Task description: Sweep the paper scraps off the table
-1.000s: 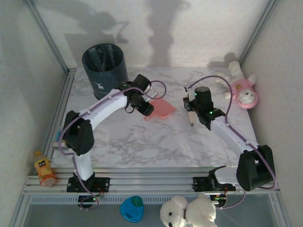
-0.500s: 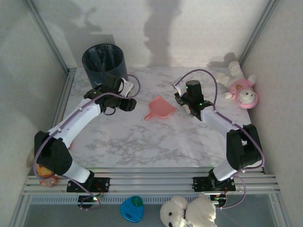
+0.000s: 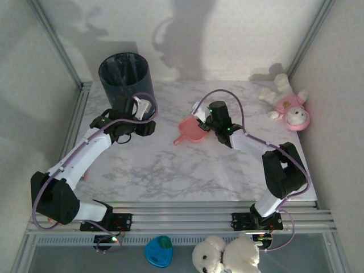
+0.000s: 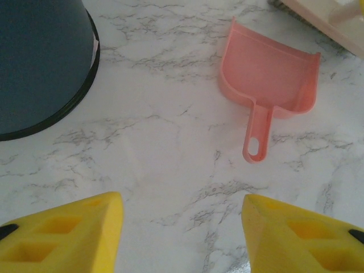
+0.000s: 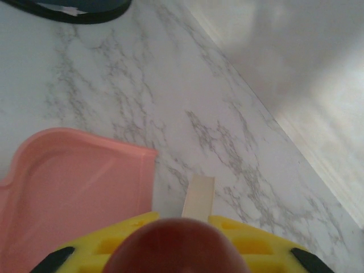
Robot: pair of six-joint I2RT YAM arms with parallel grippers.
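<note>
Beside the dustpan (image 3: 189,131) now, right hand (image 3: 203,117).

Pink dustpan (image 3: 193,129) lay near table (image 3: 170,170) ctr. R gripper (image 3: 203,120) w/ brush (image 3: 197,108) sat at its 1 o'clock edge. L gripper (image 3: 147,126) hung at its 9 o'clock, by dark bin (image 3: 126,77). Pink plush (image 3: 290,108) at table's 2 o'clock.

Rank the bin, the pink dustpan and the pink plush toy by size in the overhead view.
Largest: bin.
Then: plush toy.
Smallest: pink dustpan, its far edge hidden.
</note>
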